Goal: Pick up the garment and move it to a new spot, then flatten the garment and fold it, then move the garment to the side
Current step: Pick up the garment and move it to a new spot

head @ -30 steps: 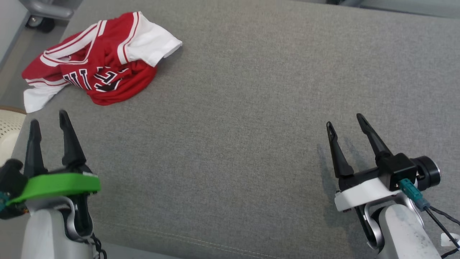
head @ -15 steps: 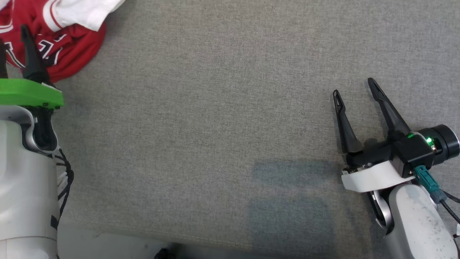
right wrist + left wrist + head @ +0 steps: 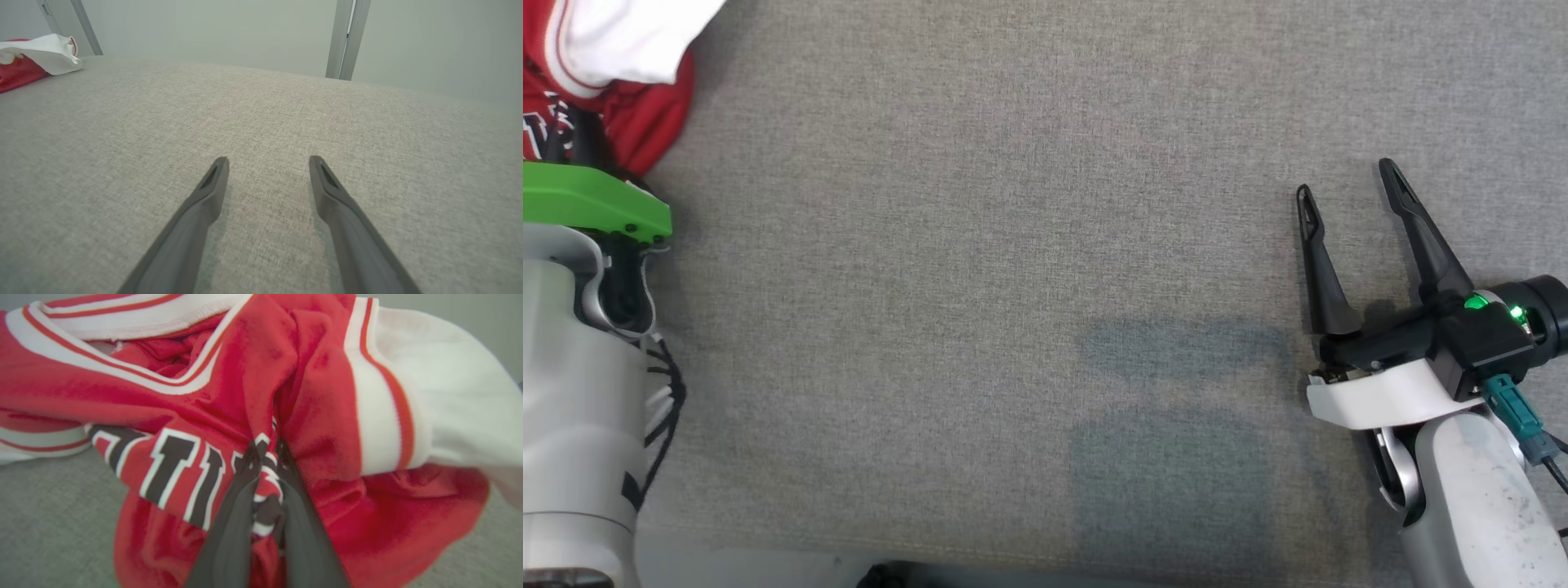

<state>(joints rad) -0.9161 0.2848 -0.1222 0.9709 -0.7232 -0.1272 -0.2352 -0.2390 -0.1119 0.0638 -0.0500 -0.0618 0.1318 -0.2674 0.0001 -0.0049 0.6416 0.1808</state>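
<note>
left wrist view — crumpled red jersey (image 3: 327, 428), white trim, black lettering

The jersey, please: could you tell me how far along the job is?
Done: nothing yet; the jersey lies crumpled on the cushion. In hand: the pick-up, with the left gripper shut on a fold near the lettering. Left: lifting, moving, flattening, folding, setting aside. The right gripper hangs open over bare cushion.

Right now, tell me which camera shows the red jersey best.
The left wrist view: the red jersey spreads across it close up, lettering and white trim clear, the left gripper shut on a fold. The head view catches a corner at its upper left edge; the right wrist view has it small at its far left.
</note>
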